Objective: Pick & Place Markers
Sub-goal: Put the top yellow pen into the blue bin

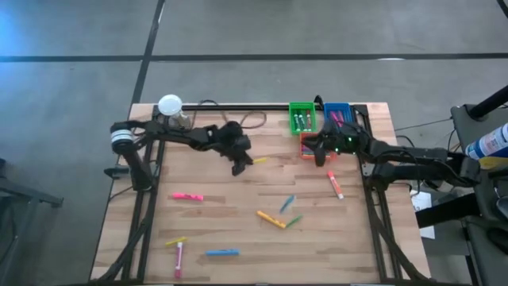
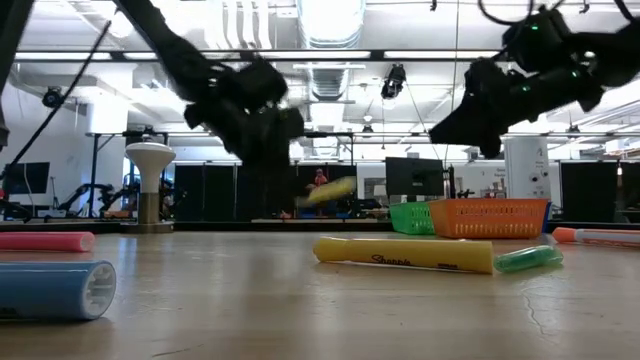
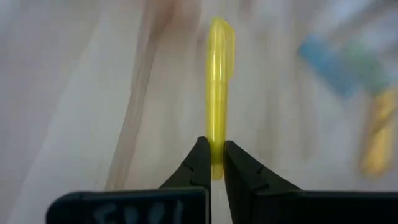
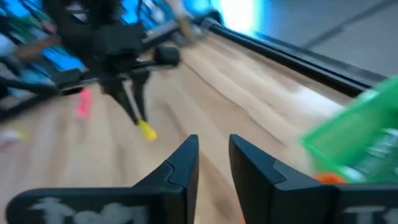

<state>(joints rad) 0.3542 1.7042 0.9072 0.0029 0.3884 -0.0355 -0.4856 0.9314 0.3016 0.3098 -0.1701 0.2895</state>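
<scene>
My left gripper (image 1: 240,164) hangs over the middle of the table, shut on a yellow marker (image 1: 259,160) that also shows in the low view (image 2: 330,190). My right gripper (image 1: 319,152) is open and holds nothing; it hovers beside the orange bin (image 1: 306,148). Other markers lie flat on the wood: pink (image 1: 188,196), red-and-white (image 1: 336,184), blue (image 1: 286,203), orange-yellow (image 1: 271,218), green (image 1: 294,221) and several near the front edge. A few markers lie in the green bin (image 1: 302,119) and the blue bin (image 1: 336,116). My left gripper pinches the yellow marker between its two fingertips (image 3: 200,163) at one end of the barrel (image 3: 216,155). The fingers come from above, slanting down. The marker is lifted clear of the table and sticks out past the fingertips toward the table's right, slightly tilted (image 2: 330,190).
The three bins stand together at the table's far edge, right of the middle. A white round lamp-like object (image 1: 169,105) and cables (image 1: 238,119) sit at the far left. Bare wood (image 1: 222,218) lies between the scattered markers. A black frame rail (image 1: 238,106) runs along the far edge.
</scene>
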